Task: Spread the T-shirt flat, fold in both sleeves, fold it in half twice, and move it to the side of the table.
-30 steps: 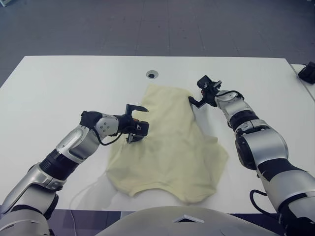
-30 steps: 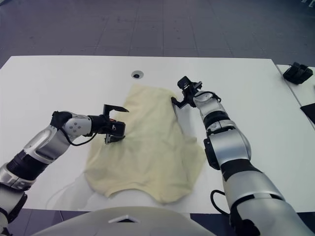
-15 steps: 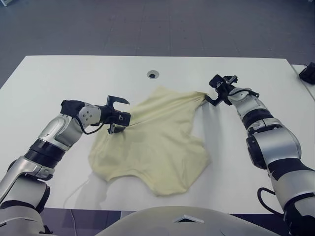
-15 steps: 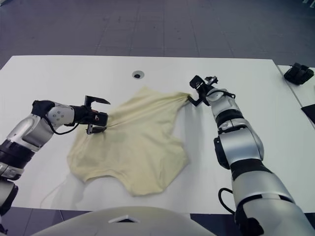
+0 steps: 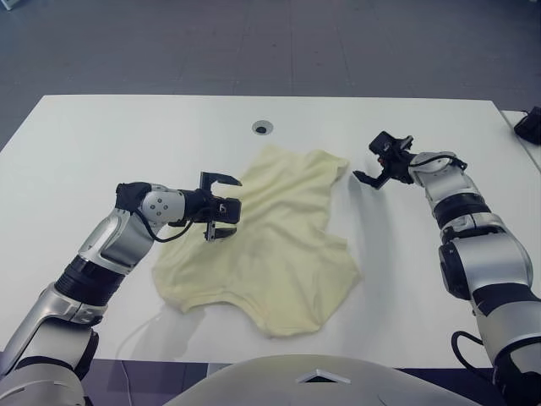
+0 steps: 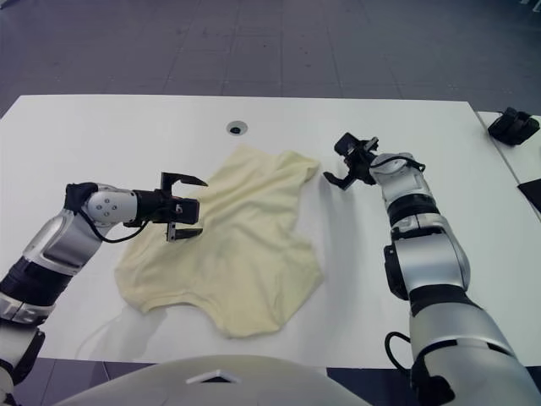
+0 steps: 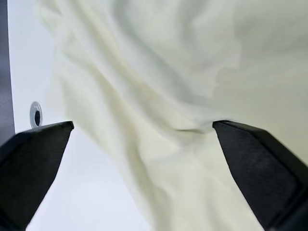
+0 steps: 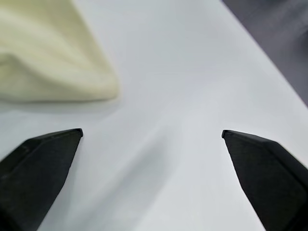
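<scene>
A pale yellow T-shirt [image 5: 269,240] lies rumpled in the middle of the white table [image 5: 101,144]. Its far corner [image 8: 57,72] points toward the right arm. My left gripper [image 5: 221,208] hovers open just over the shirt's left part, and wrinkled cloth [image 7: 159,96] shows between its black fingers [image 7: 33,163]. My right gripper [image 5: 373,164] is open above bare table a short way right of the shirt's far corner, holding nothing.
A small round hole [image 5: 262,128] sits in the table behind the shirt. A black object [image 5: 528,124] lies on a neighbouring surface at the far right. Bare table surrounds the shirt on the left, right and far sides.
Both grippers are still open. The stretched cloth has dropped back onto the table. The right gripper has moved slightly right; the left has shifted right over the shirt.
</scene>
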`<state>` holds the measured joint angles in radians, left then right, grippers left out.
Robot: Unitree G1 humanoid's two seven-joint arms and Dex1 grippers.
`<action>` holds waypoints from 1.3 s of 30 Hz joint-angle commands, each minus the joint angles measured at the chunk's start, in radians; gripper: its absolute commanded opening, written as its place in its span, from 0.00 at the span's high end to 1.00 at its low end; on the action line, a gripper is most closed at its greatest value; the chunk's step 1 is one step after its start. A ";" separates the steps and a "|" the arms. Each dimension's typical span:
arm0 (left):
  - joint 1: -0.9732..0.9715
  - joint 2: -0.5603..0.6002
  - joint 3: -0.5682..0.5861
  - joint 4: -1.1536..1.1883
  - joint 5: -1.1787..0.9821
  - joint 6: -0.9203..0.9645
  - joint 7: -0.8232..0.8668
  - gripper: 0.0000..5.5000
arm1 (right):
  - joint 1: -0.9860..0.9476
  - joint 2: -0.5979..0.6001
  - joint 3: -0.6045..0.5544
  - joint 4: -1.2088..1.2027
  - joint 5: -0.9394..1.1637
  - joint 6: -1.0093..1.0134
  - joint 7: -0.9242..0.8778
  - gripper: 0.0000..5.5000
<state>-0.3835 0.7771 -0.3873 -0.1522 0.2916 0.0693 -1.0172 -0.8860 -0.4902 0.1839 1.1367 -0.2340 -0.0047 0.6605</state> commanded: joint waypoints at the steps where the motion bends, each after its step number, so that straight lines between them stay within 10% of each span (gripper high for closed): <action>1: -0.009 0.012 0.015 -0.025 0.002 0.018 -0.018 0.02 | 0.062 0.010 0.021 -0.056 -0.005 0.025 0.045 0.02; 22: 0.049 0.001 -0.008 -0.011 0.054 0.032 -0.007 0.02 | 0.240 0.013 -0.004 -0.666 0.117 0.326 0.155 0.02; 39: 0.033 -0.009 -0.009 0.008 0.065 0.016 -0.024 0.02 | 0.196 0.093 0.025 -0.484 0.100 0.267 0.068 0.02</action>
<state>-0.3425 0.7661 -0.3912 -0.1504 0.3510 0.0896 -1.0341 -0.6725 -0.3968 0.2084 0.6366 -0.1303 0.2600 0.7319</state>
